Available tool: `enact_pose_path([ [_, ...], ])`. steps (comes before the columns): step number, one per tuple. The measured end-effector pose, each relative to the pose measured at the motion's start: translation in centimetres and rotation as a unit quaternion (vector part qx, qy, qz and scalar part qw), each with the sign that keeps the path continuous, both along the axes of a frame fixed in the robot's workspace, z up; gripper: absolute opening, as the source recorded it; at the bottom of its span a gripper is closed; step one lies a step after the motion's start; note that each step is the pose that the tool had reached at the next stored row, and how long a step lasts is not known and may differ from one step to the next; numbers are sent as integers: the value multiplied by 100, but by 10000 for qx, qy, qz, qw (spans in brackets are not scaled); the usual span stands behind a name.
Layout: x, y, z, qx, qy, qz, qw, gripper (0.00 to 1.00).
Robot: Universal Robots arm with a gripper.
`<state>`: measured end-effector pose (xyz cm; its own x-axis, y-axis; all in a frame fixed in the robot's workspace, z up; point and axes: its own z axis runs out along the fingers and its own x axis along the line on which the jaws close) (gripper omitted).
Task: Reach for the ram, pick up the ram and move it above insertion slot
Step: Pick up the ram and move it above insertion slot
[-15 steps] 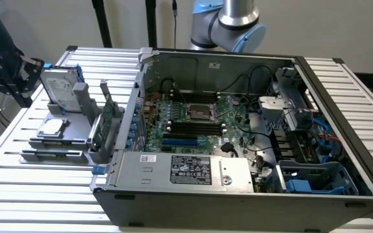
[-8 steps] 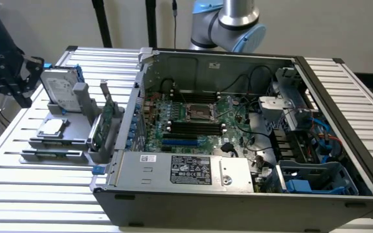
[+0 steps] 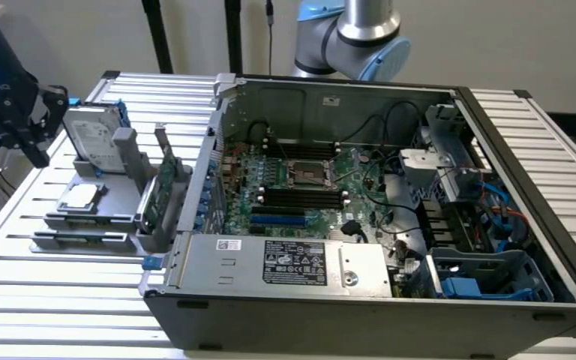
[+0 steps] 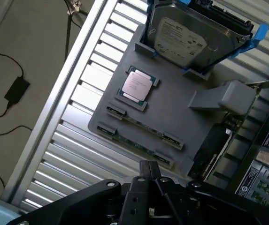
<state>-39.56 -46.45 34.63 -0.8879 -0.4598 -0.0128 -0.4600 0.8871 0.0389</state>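
Two thin green ram sticks (image 4: 141,125) stand on edge in slots along the edge of a grey holder (image 4: 181,108). In the exterior view the ram (image 3: 80,238) sits at the holder's near end, left of the open computer case. My black gripper (image 4: 148,168) hangs above the table just off the holder's ram side, apart from the sticks, its fingers shut together on nothing. The exterior view has the gripper (image 3: 36,150) high at the far left, beside the hard drive. The dark memory slots (image 3: 303,196) lie on the motherboard inside the case.
The holder also carries a silver hard drive (image 4: 190,37), a processor chip (image 4: 136,86) and an upright green expansion card (image 3: 163,187). The case wall (image 3: 203,172) rises between holder and motherboard. Cables and a drive cage (image 3: 458,172) crowd the case's right side.
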Motion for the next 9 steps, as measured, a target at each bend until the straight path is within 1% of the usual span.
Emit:
enact_pose_path([
  [2,0,0,-4,0,-8,186,9998,11],
  [4,0,0,-8,0,-16,366,9993,11],
  [6,0,0,-12,0,-23,548,9985,11],
  [9,0,0,-19,0,-34,820,9966,11],
])
